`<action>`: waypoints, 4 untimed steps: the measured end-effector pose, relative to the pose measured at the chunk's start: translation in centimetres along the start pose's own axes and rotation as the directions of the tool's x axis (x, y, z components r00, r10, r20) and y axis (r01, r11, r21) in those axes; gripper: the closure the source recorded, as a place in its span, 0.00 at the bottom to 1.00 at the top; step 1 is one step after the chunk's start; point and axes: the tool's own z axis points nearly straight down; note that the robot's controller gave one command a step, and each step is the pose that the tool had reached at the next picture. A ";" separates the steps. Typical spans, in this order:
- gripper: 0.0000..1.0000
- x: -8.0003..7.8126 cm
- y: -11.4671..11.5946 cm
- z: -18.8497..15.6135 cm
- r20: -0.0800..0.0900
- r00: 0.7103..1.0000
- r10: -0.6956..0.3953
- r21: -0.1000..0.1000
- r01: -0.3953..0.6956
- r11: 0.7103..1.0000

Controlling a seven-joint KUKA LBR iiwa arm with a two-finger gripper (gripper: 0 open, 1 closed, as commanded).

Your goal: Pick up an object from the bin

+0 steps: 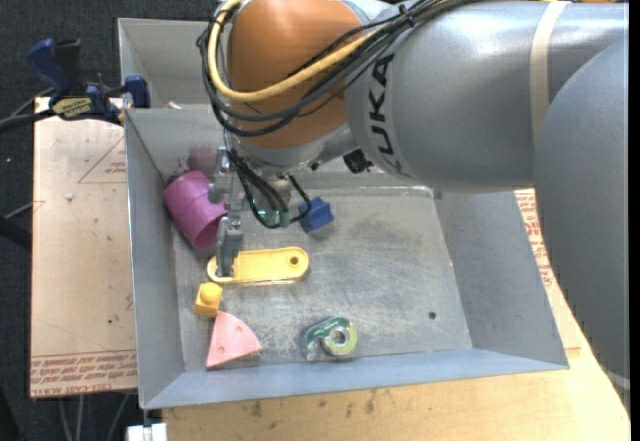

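My gripper [229, 259] hangs below the arm's orange cover at the left side of the bin. Its tip comes down onto the left end of a flat yellow oblong piece [265, 266] with a hole near its right end. Whether it grips that piece is hidden. A magenta cup [193, 208] lies on its side just left of the gripper, against the bin's left wall. A small yellow block [207, 300] sits right below the tip. A small blue piece [317, 215] lies to the gripper's right.
A pink wedge [231, 342] lies in the front left corner. A green and yellow ring-shaped thing [333, 337] rests near the front wall. The arm covers the back of the bin. The bin's right half has open floor.
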 end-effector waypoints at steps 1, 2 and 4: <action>0.00 -0.1 0.0 -0.1 0.001 1.000 0.001 0.000 -0.001 1.000; 1.00 2.0 -11.4 14.7 -0.001 1.000 -0.027 0.001 0.027 1.000; 0.00 2.0 -11.3 14.7 0.000 1.000 -0.027 0.000 0.027 1.000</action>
